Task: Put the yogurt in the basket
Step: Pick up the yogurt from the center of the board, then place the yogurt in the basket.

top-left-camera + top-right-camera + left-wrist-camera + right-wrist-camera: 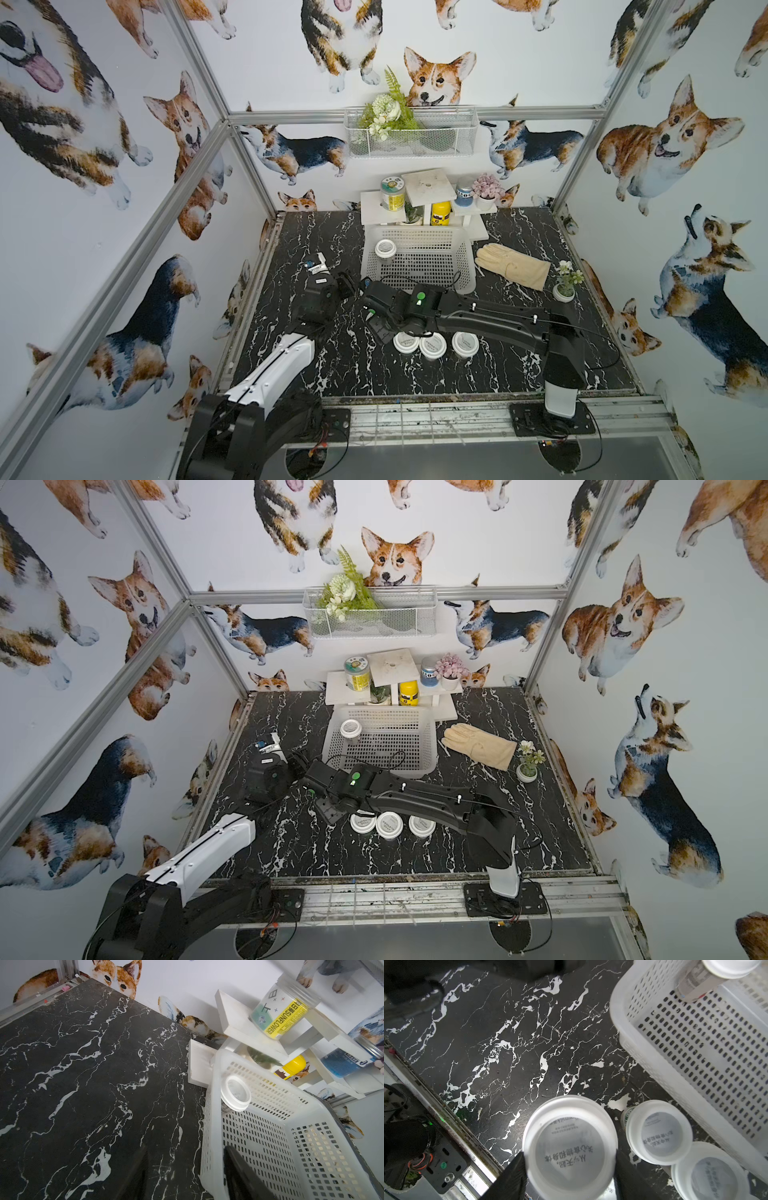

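The white slotted basket [432, 245] stands at the back middle of the black marble table, with one yogurt cup [384, 249] upright in its left far corner [235, 1093]. Three more white-lidded yogurt cups [432, 347] stand in a row in front of the basket, partly under the right arm. My right gripper [569, 1155] is shut on a yogurt cup [570, 1147], one finger on each side of its lid; two cups [658, 1132] sit beside it. My left gripper [185, 1148] is open by the basket's near left corner [207, 1167], holding nothing.
A cream glove [513, 264] and a small flower pot [564, 286] lie right of the basket. Behind it a white stepped shelf [382, 208] carries a yellow-green labelled jar [392, 193], a yellow bottle [440, 214] and a blue jar [463, 191]. A wire-mesh basket [415, 137] hangs on the wall.
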`<state>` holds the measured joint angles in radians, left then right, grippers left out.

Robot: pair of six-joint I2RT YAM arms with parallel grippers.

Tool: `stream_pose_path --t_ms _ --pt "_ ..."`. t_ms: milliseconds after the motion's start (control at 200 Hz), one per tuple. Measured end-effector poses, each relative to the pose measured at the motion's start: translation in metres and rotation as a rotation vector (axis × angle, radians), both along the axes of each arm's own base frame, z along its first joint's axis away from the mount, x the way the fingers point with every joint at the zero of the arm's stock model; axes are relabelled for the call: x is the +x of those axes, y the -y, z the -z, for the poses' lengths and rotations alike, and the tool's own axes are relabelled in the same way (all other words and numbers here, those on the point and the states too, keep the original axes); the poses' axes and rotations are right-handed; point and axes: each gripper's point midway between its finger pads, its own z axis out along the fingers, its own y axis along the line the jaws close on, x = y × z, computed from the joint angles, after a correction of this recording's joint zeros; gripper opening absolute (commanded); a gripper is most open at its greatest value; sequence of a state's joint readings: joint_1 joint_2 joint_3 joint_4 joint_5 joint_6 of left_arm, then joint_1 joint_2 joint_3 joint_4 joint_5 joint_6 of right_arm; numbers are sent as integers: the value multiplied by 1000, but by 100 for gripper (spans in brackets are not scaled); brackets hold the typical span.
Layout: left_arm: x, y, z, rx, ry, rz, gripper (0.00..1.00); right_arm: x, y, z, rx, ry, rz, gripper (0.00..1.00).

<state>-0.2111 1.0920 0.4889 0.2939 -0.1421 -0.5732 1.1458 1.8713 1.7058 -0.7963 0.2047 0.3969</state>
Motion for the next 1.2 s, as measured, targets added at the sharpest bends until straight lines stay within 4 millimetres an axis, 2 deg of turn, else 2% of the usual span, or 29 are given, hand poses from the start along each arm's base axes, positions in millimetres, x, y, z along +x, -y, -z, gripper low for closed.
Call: stream_pose_path --t_ms 185,445,566,726,891,1196 --pt "0 0 0 0 0 0 62 18 16 -25 9 16 22 64" --pt "0 0 -2 -1 6 0 62 46 46 -48 8 26 74 64" --pt "0 0 -2 -1 6 0 62 68 62 -58 19 36 111 64" --pt "0 1 -2 -4 6 8 62 101 94 -64 22 36 176 64" --pt "0 1 -2 -4 5 8 62 135 118 -60 19 28 225 65" --pt "0 3 -2 -4 6 15 62 198 125 -24 5 -9 285 65"
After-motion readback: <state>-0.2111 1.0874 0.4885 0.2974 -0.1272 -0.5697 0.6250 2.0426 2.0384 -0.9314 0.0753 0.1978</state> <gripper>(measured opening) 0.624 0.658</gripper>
